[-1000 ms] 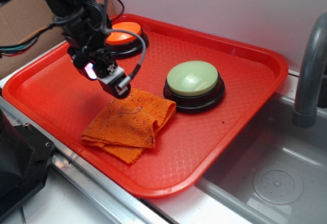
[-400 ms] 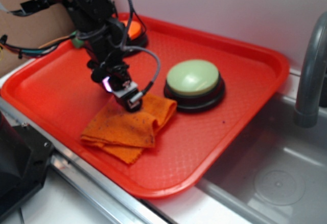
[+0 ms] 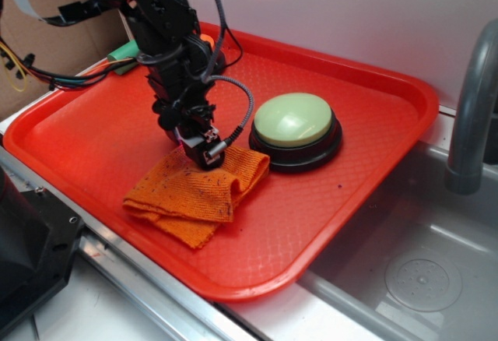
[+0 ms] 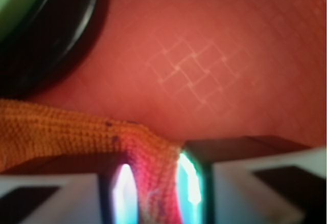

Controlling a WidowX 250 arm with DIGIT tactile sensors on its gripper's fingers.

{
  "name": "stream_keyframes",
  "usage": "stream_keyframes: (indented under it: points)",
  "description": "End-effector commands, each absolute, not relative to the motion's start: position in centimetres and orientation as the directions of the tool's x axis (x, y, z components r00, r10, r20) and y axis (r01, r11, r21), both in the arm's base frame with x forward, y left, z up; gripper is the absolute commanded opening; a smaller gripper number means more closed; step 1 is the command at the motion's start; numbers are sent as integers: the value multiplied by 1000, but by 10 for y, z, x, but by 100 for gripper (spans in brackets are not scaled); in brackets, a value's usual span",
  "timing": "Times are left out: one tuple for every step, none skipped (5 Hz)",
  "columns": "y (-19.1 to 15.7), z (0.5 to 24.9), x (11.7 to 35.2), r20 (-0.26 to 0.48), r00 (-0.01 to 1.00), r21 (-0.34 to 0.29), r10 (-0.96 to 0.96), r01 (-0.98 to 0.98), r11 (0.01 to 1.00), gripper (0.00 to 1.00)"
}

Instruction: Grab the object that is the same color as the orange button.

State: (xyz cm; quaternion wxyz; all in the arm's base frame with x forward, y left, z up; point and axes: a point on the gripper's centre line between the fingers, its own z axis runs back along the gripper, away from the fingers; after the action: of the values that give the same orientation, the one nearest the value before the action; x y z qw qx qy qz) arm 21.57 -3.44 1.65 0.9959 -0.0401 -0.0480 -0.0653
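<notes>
The folded orange woven cloth rag (image 3: 187, 197) lies on the red tray (image 3: 366, 107) near its front edge. My gripper (image 3: 204, 154) is down on the rag's far edge. In the wrist view the gripper (image 4: 153, 185) is shut on a raised fold of the rag (image 4: 51, 129), which fills the narrow gap between the glowing fingertips (image 4: 121, 191). The orange button (image 3: 207, 42) stands at the tray's back left, almost wholly hidden behind my arm.
A pale green-topped button (image 3: 293, 119) on a black base stands just right of the gripper; its base (image 4: 56, 35) shows in the wrist view. A green cylinder (image 3: 120, 51) lies beyond the tray's left rim. A grey faucet (image 3: 471, 107) and sink (image 3: 412, 271) are to the right.
My gripper has moved right and down from above the tray onto the rag's far edge, and the arm now covers the orange button.
</notes>
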Motion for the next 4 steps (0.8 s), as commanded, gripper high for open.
stream_keyframes:
  points:
    - [-36, 25, 222, 114, 988, -50, -103, 110, 993, 0]
    - [-30, 45, 220, 75, 997, -60, -20, 25, 998, 0]
    - [-20, 65, 219, 54, 995, -80, 87, -82, 993, 0]
    - [2, 101, 218, -9, 990, -101, 140, -141, 985, 0]
